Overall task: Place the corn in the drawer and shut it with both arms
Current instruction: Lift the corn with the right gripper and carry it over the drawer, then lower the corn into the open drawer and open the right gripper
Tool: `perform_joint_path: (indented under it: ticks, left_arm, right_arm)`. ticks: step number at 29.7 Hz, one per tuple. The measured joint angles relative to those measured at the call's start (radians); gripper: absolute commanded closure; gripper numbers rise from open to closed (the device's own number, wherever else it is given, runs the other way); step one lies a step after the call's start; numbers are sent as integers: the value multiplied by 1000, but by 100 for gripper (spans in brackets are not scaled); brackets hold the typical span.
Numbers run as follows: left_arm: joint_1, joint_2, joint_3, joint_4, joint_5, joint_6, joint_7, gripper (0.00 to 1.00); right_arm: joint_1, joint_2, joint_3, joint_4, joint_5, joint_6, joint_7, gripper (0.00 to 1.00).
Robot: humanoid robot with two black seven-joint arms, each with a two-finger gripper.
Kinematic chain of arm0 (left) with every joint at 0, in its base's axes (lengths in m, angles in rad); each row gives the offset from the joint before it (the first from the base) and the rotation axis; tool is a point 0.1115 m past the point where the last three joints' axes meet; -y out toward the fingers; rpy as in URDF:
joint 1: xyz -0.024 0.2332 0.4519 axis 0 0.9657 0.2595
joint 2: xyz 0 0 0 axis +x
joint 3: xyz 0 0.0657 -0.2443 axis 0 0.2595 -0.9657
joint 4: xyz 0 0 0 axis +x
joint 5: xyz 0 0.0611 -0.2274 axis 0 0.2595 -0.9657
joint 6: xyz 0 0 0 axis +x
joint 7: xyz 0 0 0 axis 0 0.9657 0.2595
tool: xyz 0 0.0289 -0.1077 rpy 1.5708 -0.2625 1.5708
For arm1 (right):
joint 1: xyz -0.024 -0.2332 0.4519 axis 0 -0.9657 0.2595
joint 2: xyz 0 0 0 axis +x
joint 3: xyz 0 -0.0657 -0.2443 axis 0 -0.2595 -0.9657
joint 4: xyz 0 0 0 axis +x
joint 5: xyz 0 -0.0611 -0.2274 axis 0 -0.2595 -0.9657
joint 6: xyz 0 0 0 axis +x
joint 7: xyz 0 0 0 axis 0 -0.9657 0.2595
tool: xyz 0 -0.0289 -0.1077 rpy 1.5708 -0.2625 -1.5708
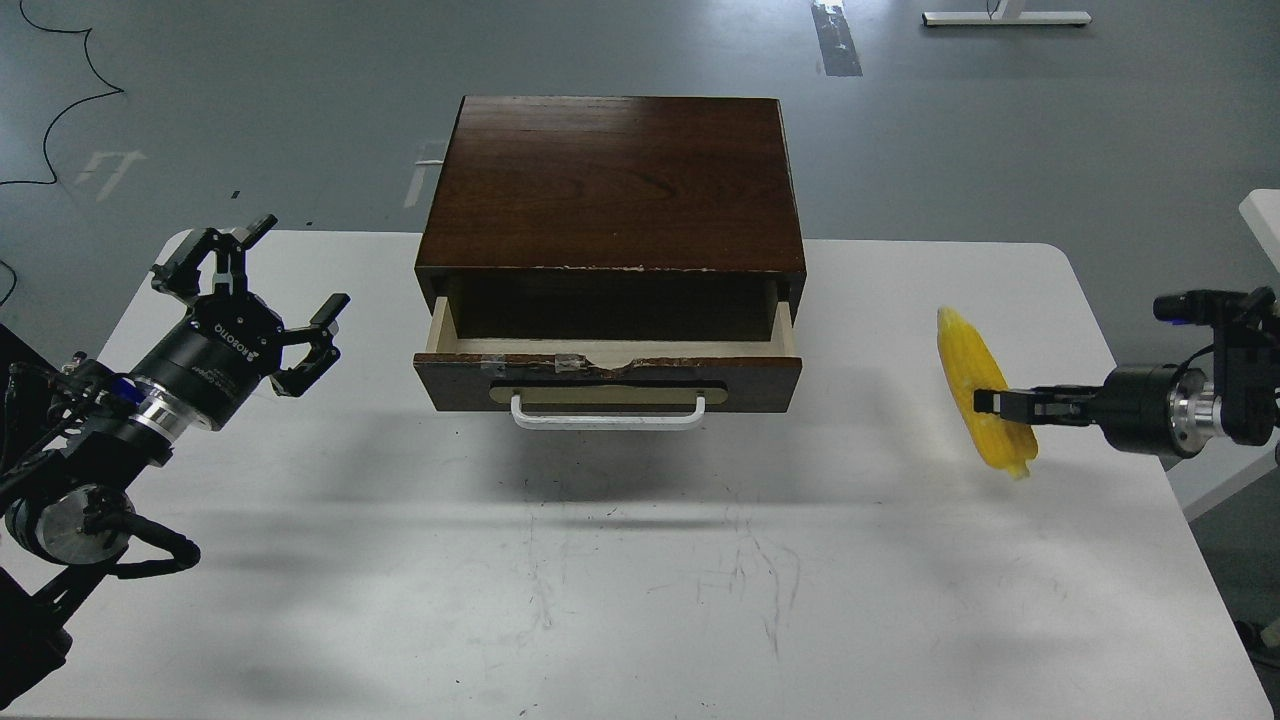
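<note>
One white table (640,600). One cabinet (612,180), its single drawer (608,372) pulled open. Two arms: left gripper (262,300) spread wide, grasping nothing; right gripper (985,402) clenched on the one corn (975,380), well right of drawer.

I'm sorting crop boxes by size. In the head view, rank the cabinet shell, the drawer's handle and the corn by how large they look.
1. Cabinet shell, by far the largest.
2. Handle, long but thin.
3. Corn, shorter but thicker, so its place against the handle is uncertain.
</note>
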Motion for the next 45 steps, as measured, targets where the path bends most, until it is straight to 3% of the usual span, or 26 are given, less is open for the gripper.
perform_joint_path:
  ticks: [6, 11, 17, 28, 38, 42, 45]
  left_arm:
    - [-3, -2, 0, 0, 0, 0, 1, 0]
    - [-4, 0, 0, 0, 0, 0, 2, 0]
    - [-4, 1, -1, 0, 0, 0, 2, 0]
    - [-3, 14, -5, -3, 0, 0, 0, 0]
    - [-3, 20, -9, -4, 0, 0, 0, 0]
    - [-3, 20, -16, -4, 0, 0, 0, 0]
    - [-3, 20, -17, -4, 0, 0, 0, 0]
  right_arm:
    - [305, 35, -113, 13, 8, 43, 0, 100]
    - [589, 193, -311, 14, 34, 51, 0, 100]
    - [784, 375, -436, 58, 46, 51, -1, 100]
    - [888, 591, -546, 133, -59, 30, 0, 100]
    - [899, 673, -687, 132, -167, -121, 0, 100]
    - [899, 689, -706, 127, -174, -139, 0, 88]
    - [897, 697, -707, 126, -174, -141, 0, 73]
